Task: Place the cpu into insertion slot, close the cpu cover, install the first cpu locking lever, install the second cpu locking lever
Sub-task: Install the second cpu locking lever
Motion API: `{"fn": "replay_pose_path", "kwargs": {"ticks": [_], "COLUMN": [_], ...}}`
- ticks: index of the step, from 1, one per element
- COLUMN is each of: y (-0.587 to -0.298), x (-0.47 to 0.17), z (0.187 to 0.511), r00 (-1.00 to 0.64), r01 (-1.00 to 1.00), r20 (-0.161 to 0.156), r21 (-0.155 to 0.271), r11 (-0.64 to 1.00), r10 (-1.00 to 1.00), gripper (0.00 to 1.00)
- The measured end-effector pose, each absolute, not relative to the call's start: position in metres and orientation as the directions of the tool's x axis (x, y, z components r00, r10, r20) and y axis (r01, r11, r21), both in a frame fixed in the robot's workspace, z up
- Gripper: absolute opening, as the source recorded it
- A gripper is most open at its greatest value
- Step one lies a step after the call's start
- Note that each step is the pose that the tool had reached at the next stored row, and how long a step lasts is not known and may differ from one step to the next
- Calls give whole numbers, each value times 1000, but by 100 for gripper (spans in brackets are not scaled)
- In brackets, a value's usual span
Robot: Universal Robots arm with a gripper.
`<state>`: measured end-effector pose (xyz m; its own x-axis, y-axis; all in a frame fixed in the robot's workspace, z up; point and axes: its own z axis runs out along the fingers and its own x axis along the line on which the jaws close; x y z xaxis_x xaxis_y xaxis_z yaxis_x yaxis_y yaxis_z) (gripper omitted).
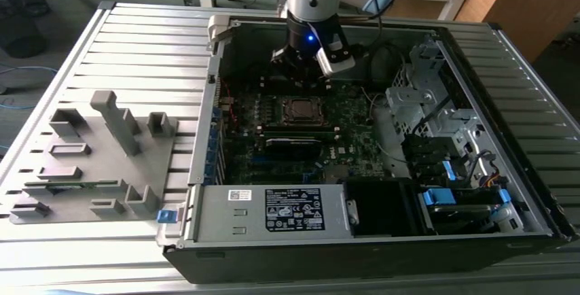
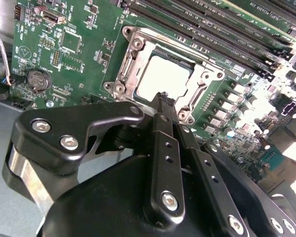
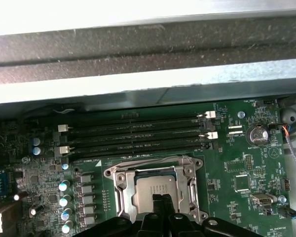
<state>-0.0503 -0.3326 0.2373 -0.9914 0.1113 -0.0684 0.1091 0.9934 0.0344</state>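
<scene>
One arm: we see a single robot arm reaching down into an open computer case (image 1: 507, 193) lying on a slatted metal table (image 1: 136, 50).
Landmark: we place everything by the green motherboard (image 1: 354, 139) on the floor of the case.
Gripper: our pincer (image 2: 164, 98) hangs just above the motherboard's socket area; in both wrist views its two black fingers (image 3: 160, 205) are pressed together, tips closed on nothing, pointing at the near edge of the chip. In the exterior view the gripper (image 1: 303, 71) sits over the far side of the motherboard.
Cpu: we find the cpu (image 2: 163, 79), silver-grey top up, lying flat in the middle of the motherboard, seated inside its socket; it also shows in the first wrist view (image 3: 155, 190).
Insertion slot: the insertion slot (image 1: 301, 109) holds the chip, near the motherboard's centre.
Cpu cover: the cpu cover (image 2: 130, 54), a silver frame, lies down around the chip, its window showing the metal top.
Levers: we cannot tell from these views whether either locking lever is latched.
Memory slots: long black memory slots (image 3: 138, 133) run beside the socket on the motherboard.
Battery: a coin battery (image 2: 38, 79) sits on the motherboard, well apart from the socket.
Fixture: a grey parts holder (image 1: 91, 159) rests on the table, outside the case, toward the exterior view's left.
</scene>
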Motion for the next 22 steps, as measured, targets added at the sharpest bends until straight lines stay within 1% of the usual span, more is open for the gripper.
{"fn": "replay_pose_path", "kwargs": {"ticks": [22], "y": [-335], "x": [-50], "z": [241], "r00": [-991], "r01": [109], "r20": [-68], "r21": [35], "r11": [993], "r10": [111], "gripper": [11]}}
